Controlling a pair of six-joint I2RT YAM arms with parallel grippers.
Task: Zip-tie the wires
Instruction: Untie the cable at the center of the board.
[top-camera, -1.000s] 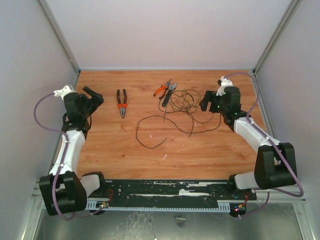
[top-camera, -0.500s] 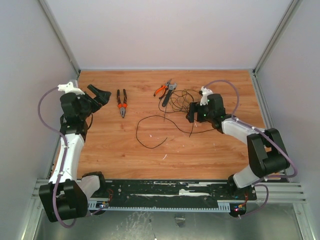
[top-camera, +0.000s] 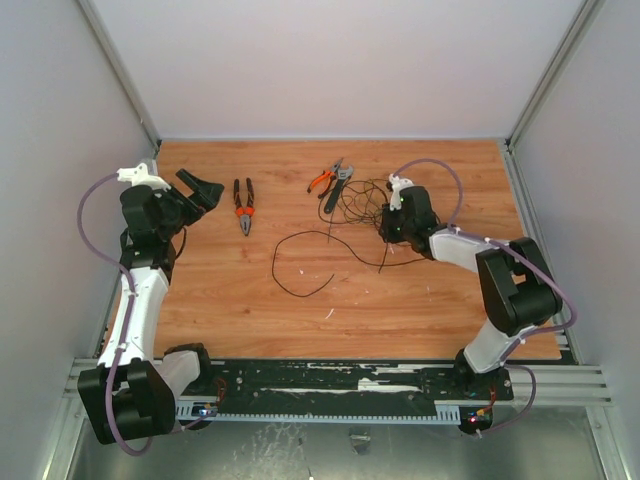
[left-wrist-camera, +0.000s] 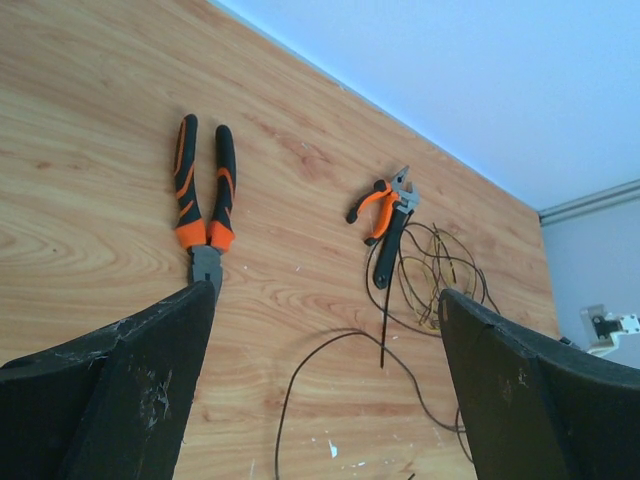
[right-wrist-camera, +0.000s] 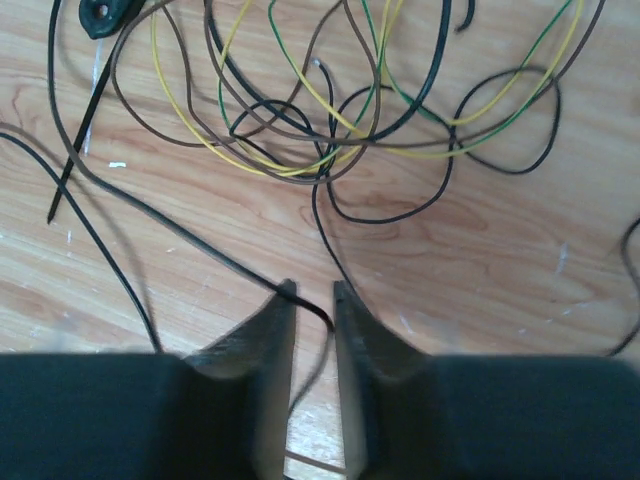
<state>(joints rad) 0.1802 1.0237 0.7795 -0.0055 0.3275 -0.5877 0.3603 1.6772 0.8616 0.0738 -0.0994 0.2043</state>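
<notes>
Left arm (top-camera: 135, 300) stood upright, wrist high; left gripper (left-wrist-camera: 325, 300) held its jaws wide apart. Right arm (top-camera: 470, 250) reached low, elbow folded; right gripper (right-wrist-camera: 313, 292) pointed down, jaws nearly together, slim gap showing.

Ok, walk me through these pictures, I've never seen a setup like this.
Two robot arms are bolted to the near edge of a wooden table. One picture looks down from above. The other two come from a camera on each wrist and show that arm's own fingers. On the table lie a loose tangle of wires, a straight black zip tie, long-nose pliers and a second orange-handled tool. The left gripper is wide open and empty. The right gripper is low over the wires, jaws nearly together with one strand between them.
</notes>
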